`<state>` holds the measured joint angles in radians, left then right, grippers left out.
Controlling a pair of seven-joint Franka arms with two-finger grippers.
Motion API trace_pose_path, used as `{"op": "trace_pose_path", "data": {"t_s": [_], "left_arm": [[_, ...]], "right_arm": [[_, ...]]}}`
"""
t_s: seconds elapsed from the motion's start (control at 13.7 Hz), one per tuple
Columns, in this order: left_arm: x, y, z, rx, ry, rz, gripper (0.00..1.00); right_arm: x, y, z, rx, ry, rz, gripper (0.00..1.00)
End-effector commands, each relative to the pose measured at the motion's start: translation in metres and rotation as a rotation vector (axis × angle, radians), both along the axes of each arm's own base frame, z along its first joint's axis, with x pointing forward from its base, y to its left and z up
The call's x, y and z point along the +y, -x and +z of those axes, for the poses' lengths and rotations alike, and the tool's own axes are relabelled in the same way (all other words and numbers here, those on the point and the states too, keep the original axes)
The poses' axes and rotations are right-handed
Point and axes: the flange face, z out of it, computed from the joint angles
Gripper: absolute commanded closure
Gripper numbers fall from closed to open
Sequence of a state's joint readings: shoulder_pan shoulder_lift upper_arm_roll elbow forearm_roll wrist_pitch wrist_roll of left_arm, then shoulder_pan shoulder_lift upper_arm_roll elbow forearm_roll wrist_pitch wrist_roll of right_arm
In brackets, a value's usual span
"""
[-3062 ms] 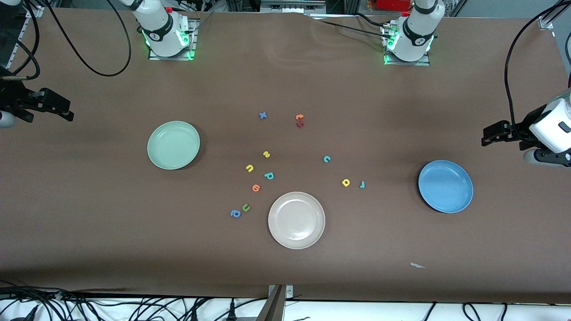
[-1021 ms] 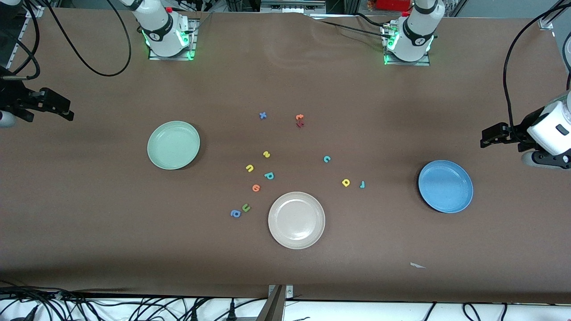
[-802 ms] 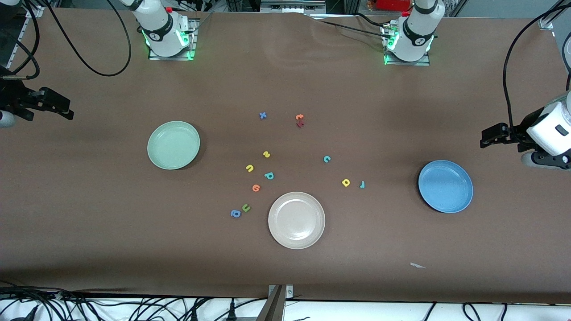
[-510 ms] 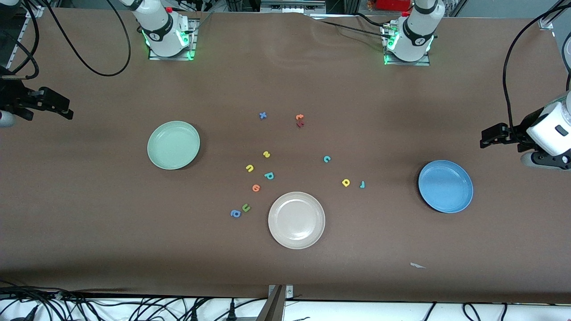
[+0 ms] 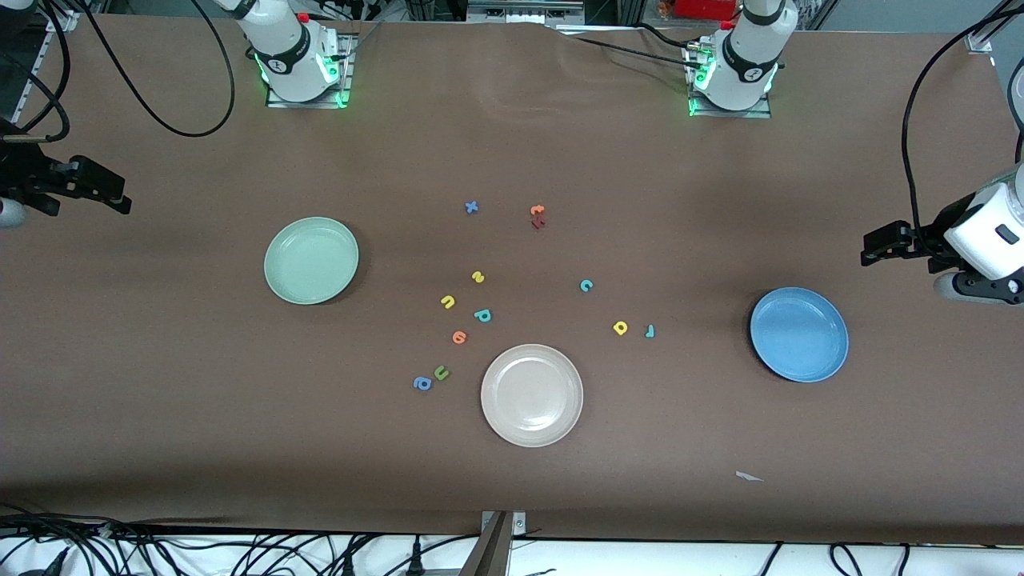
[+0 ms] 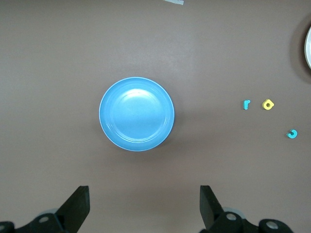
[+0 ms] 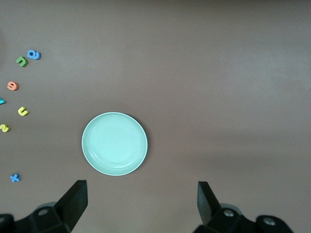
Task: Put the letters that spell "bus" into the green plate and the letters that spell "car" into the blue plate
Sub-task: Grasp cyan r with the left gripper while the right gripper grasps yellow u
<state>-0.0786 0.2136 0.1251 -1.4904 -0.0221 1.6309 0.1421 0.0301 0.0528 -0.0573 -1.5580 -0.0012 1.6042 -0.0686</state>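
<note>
The green plate point(image 5: 311, 261) point(image 7: 114, 143) lies toward the right arm's end, the blue plate point(image 5: 798, 334) point(image 6: 136, 113) toward the left arm's end. Between them on the table lie the yellow s point(image 5: 478, 277), yellow u point(image 5: 447, 302) and teal b point(image 5: 482, 315), then the teal c point(image 5: 586, 285) point(image 6: 292, 134), yellow a point(image 5: 620, 327) point(image 6: 267, 104) and teal r point(image 5: 650, 330) point(image 6: 246, 104). Both plates hold nothing. My left gripper point(image 5: 874, 246) point(image 6: 144, 206) hangs open over bare table beside the blue plate. My right gripper point(image 5: 120, 198) point(image 7: 141, 204) hangs open over bare table beside the green plate.
A beige-white plate point(image 5: 531, 394) sits nearer the front camera than the letters. Other letters lie about: orange point(image 5: 459, 337), olive u point(image 5: 441, 372), blue a point(image 5: 422, 383), blue x point(image 5: 471, 207), an orange and dark red pair point(image 5: 538, 217). A paper scrap point(image 5: 749, 477) lies near the front edge.
Both grippers have stayed practically still. Letters and plates have not moved.
</note>
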Motion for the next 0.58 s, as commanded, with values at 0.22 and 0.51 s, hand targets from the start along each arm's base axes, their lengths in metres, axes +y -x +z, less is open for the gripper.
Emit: {"op": "trace_pose_path", "data": {"t_s": [0.22,0.51], "left_arm": [[0.0004,-0.0004,0.0014,-0.009,0.007,-0.005,0.00],[0.0012,-0.0007,0.0005,-0.007,0.006,-0.003,0.00]], "right_arm": [[-0.0015,0.0008,0.0074,0.001,-0.012,-0.006,0.00],[-0.0017,0.0025,0.0085,0.005,-0.011,-0.002,0.00]]}}
